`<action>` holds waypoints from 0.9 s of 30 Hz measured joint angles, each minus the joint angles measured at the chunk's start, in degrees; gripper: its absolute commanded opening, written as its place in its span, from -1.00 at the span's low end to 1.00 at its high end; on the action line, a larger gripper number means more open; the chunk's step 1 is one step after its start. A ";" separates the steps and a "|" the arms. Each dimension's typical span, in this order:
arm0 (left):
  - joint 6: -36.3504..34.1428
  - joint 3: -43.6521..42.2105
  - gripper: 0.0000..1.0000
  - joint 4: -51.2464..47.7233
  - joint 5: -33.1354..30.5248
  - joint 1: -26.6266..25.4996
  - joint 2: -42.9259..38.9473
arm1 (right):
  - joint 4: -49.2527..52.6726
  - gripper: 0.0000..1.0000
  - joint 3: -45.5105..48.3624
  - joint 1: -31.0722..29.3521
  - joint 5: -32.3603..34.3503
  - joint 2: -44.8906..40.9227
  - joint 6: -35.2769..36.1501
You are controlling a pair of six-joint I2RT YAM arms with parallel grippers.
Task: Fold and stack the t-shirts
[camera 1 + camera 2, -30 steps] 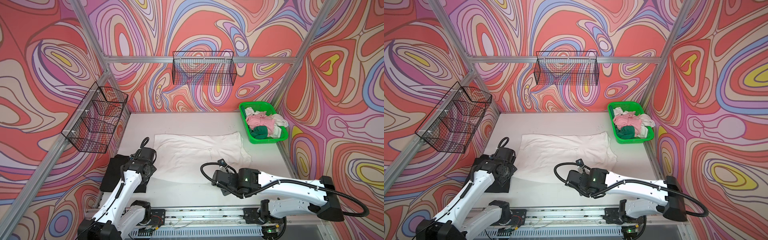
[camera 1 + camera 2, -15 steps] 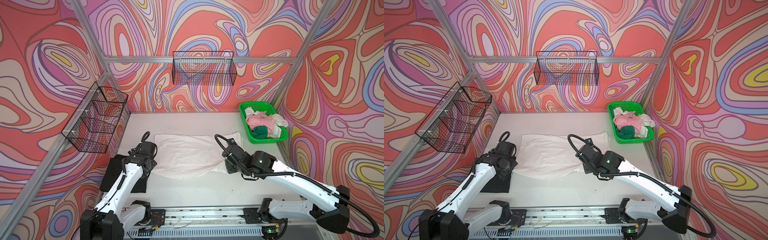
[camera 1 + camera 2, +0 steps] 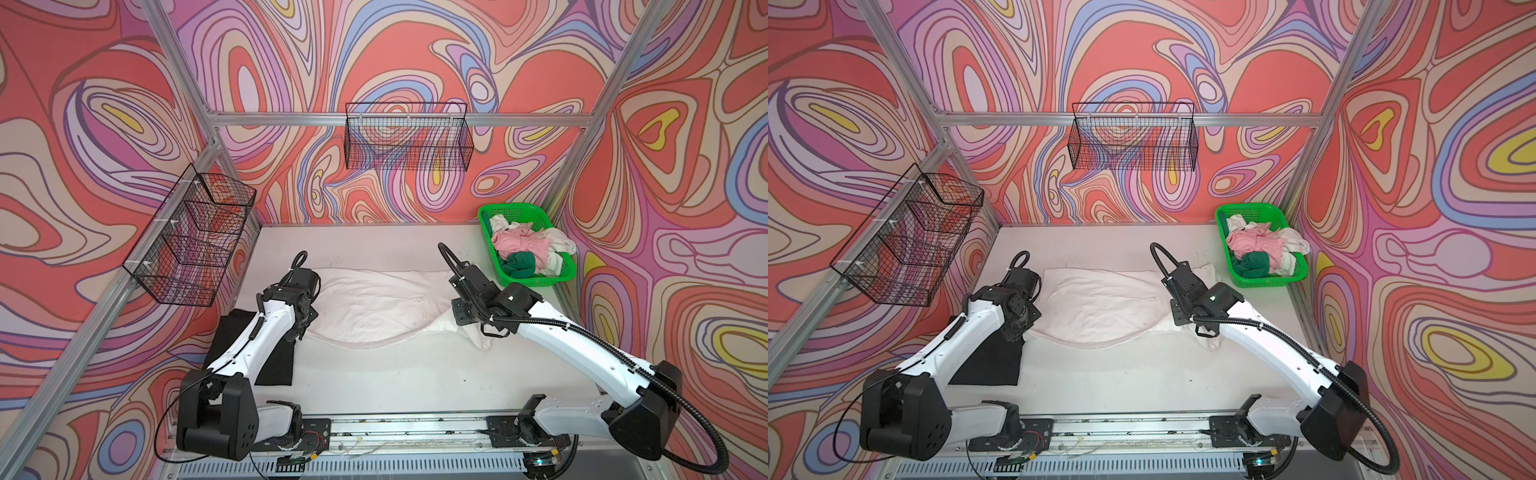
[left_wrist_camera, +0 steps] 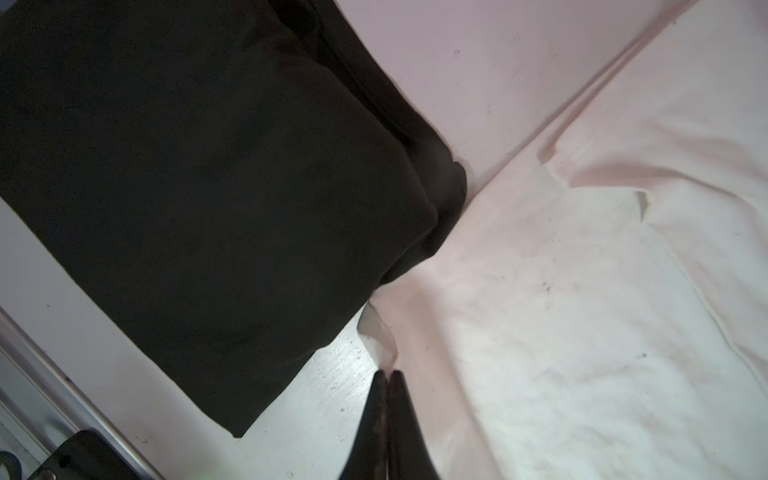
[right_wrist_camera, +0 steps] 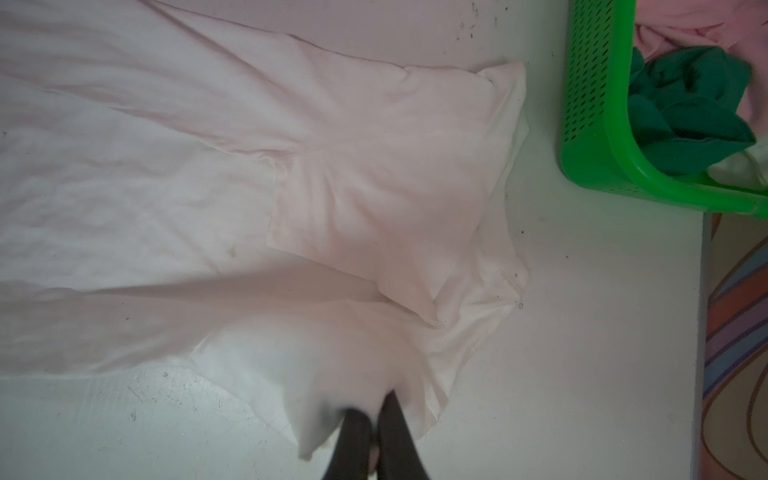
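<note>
A large off-white t-shirt [image 3: 374, 307] [image 3: 1100, 303] lies across the middle of the table, its near edge lifted at both ends. In the left wrist view my left gripper [image 4: 387, 374] is shut on the left corner of this shirt [image 4: 582, 332], right beside a folded black t-shirt [image 4: 208, 187] [image 3: 276, 361]. My right gripper [image 5: 376, 405] is shut on the right end of the off-white t-shirt [image 5: 208, 187], and cloth drapes over its fingers. Pink [image 3: 519, 245], dark green [image 3: 519, 266] and white [image 3: 557, 241] t-shirts lie crumpled in the basket.
The bright green plastic basket [image 3: 528, 282] [image 5: 602, 166] stands at the back right against the wall, close to my right arm. A black wire basket [image 3: 407, 141] hangs on the back wall and another [image 3: 191, 241] on the left wall. The arms' base rail [image 3: 395, 428] runs along the front.
Both grippers have moved toward the back, lifting the off-white shirt's near edge. The right arm moved mostly toward the back and rose a little. The shirt looks narrower front to back.
</note>
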State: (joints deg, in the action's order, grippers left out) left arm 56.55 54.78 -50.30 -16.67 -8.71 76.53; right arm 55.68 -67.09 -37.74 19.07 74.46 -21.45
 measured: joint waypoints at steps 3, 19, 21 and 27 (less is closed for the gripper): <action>-0.46 2.27 -1.00 0.48 -0.33 0.00 3.13 | -1.09 -1.00 -0.90 2.62 -0.42 1.36 1.33; -1.09 11.76 -1.00 0.85 -0.85 0.04 15.34 | -4.98 -1.00 -3.39 8.13 -1.60 8.59 4.74; -1.09 13.07 -1.00 0.83 -1.05 0.07 17.03 | -5.07 -1.00 -3.65 8.52 -1.51 8.98 4.92; -1.31 13.66 -1.00 0.83 -1.64 0.07 19.58 | -5.60 -1.00 -5.68 9.60 -0.94 10.64 5.35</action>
State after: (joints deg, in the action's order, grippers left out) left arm 55.24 68.45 -49.47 -18.31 -8.64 96.12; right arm 50.09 -72.77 -28.14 18.13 85.10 -16.10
